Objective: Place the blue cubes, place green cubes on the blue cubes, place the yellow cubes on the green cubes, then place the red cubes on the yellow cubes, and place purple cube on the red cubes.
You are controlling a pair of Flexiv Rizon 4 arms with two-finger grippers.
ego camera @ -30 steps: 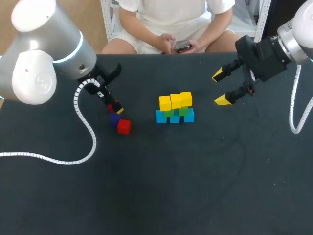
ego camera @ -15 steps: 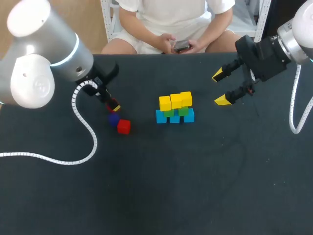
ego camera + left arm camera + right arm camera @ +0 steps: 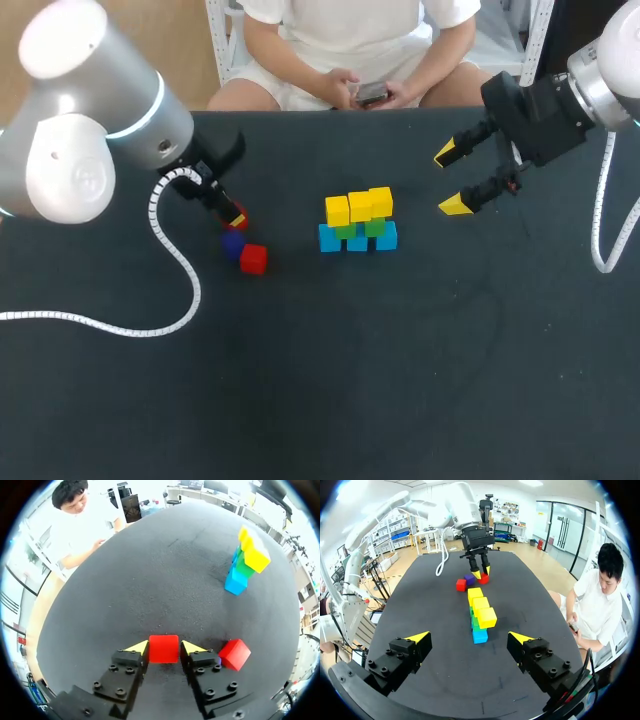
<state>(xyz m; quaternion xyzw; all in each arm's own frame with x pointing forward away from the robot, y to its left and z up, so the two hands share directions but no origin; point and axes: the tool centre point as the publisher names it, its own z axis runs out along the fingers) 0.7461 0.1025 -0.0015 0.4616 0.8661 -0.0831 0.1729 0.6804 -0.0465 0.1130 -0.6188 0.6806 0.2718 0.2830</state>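
Note:
A red cube [image 3: 163,648] sits low over the table between the fingers of my left gripper [image 3: 163,649], and both yellow tips press its sides. The head view shows that gripper [image 3: 233,215] left of the stack. Beside it lie a purple cube [image 3: 233,243] and a second red cube [image 3: 254,259], also seen as the second red cube [image 3: 234,654]. The stack has blue cubes [image 3: 357,239] at the bottom, green cubes [image 3: 359,229] above and yellow cubes [image 3: 358,205] on top. My right gripper [image 3: 457,178] hangs open to the stack's right, above the table, holding nothing.
The black table [image 3: 400,360] is bare in front of the stack. The left arm's white cable [image 3: 170,250] loops over the table on the left. A person sits beyond the far edge without reaching over it.
My left gripper's fingers have come together onto the red cube, and the left arm has shifted slightly. The right arm, the stack and the loose cubes have not moved.

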